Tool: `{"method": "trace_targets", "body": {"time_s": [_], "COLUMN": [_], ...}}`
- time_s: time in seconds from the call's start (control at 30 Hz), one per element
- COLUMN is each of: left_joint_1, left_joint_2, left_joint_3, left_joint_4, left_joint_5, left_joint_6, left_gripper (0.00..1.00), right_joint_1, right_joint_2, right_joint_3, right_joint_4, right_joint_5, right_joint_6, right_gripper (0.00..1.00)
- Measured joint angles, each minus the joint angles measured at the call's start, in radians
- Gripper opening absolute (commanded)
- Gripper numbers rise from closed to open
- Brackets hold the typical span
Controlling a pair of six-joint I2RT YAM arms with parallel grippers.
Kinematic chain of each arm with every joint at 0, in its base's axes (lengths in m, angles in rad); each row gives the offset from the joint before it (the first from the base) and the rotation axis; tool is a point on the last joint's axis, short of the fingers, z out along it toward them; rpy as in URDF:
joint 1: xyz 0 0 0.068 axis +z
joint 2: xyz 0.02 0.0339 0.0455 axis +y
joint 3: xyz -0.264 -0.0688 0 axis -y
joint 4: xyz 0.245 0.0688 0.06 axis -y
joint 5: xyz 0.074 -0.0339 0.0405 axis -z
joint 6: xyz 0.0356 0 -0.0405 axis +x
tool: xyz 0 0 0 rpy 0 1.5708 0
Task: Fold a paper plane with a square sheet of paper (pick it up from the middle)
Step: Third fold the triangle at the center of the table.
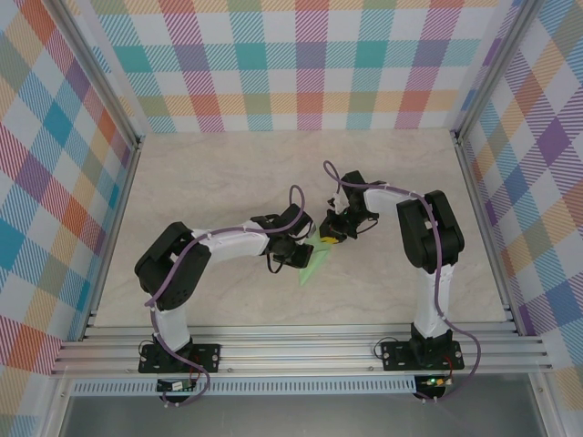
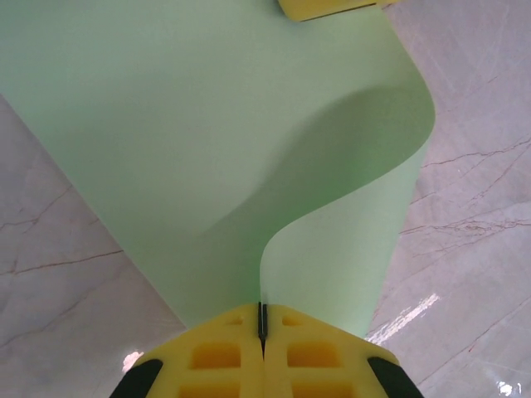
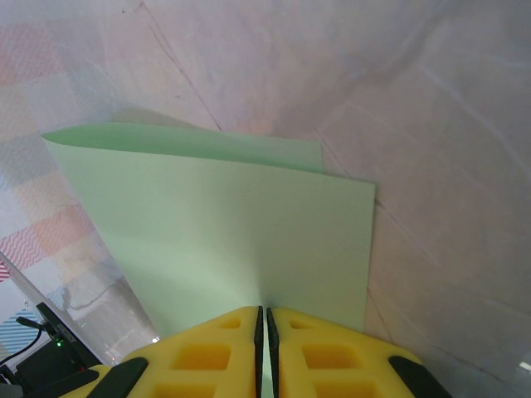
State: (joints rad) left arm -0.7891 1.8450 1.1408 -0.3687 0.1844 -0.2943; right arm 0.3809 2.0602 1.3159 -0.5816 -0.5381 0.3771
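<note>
Count: you had one sheet (image 1: 312, 262), two grippers | left gripper (image 2: 262, 315) pinched a sheet edge, right gripper pressed on the sheet | sheet pale green, bent in a soft curl, held over the table (image 1: 200, 173) centre between them.

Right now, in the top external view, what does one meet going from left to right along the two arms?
The left arm → left gripper, shut on the paper → pale-green sheet of paper → right gripper, pressing on it → right arm.
</note>
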Motion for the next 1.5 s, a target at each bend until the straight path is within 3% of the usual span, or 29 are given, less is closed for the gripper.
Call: {"method": "trace_targets", "body": {"time_s": [1.0,1.33,1.5], "left_joint_1": [0.0,0.001,0.001], "left_joint_2": [0.027,0.034,0.034], "left_joint_3": [0.003,0.004,0.003], "left_joint_4": [0.005,0.007,0.009], "left_joint_5": [-0.014,-0.014,-0.014], "left_joint_6": [0.016,0.019,0.018], "left_gripper": [0.0,0.0,0.0], "right_joint_1": [0.0,0.001,-0.002], "right_joint_2": [0.0,-0.008,-0.066], "right_joint_3": [-0.005,-0.01,-0.019], "right_joint_4": [0.005,0.016,0.005], "right_joint_5": [-0.001,-0.006,0.048], "right_joint_6": [0.003,0.02,0.051], "right_gripper": [0.13,0.18,0.2]}}
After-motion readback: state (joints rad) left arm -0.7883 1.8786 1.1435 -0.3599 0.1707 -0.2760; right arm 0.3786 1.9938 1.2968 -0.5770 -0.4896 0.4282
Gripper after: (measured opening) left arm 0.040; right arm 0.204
